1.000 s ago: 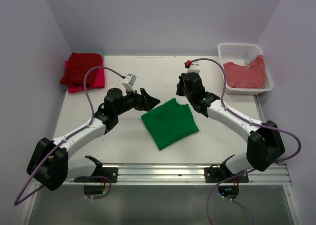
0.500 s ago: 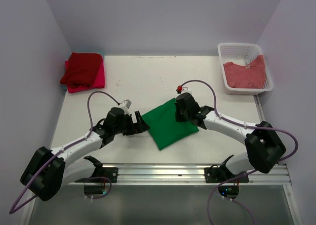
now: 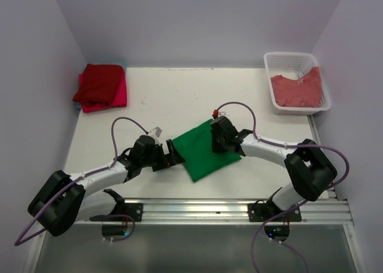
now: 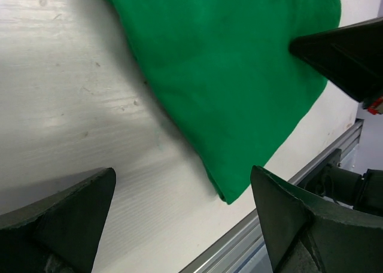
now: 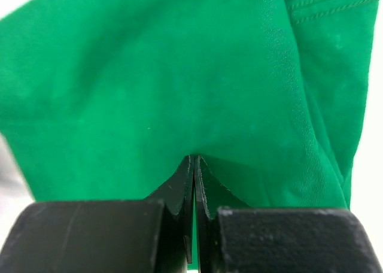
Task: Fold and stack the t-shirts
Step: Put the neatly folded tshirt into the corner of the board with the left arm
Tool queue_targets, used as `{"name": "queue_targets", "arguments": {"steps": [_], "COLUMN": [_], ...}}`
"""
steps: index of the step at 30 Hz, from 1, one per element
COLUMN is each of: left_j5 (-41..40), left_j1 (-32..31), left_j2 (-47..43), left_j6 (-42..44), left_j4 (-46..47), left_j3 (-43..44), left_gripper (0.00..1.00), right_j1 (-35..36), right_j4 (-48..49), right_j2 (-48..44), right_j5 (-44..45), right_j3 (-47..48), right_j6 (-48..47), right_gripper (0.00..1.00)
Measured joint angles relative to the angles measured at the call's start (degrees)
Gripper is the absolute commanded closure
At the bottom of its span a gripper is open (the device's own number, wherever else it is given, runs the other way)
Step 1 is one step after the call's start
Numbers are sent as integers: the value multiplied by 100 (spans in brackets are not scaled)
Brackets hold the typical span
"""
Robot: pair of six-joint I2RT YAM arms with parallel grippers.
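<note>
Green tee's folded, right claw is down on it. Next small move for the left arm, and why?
Probably ease the left claw forward until its open jaws straddle the left edge of the green t-shirt. It sits open, low beside that edge, while the shut right claw rests on the cloth, apparently pinning it. That sets up carrying it to the red stack.

Setting: we record a robotics lab test cell, not a lived-in room. We see a white table (image 3: 179, 93) boxed on three sides by plain pale lilac panels (image 3: 197, 21). The left arm (image 3: 102, 174) and right arm (image 3: 269, 148) are bolted to an aluminium rail (image 3: 197, 208) along the near edge, and purple cables (image 3: 125, 118) loop loose from both arms. Small electronics (image 3: 114, 230) with green lights sit under the rail.
</note>
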Motion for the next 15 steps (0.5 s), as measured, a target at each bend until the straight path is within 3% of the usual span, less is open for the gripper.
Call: {"name": "queue_targets", "arguments": {"steps": [15], "left_j5": [190], "left_j1": [-280], "left_j2": [745], "left_j6": [-671], "left_j4": [1235], "left_j3": [-63], "left_gripper": [0], "right_j1": [74], "right_j4": [232], "right_j2": [787], "right_j5": [-9], "right_j3": [385], "right_j6": [76], "right_gripper": [100]}}
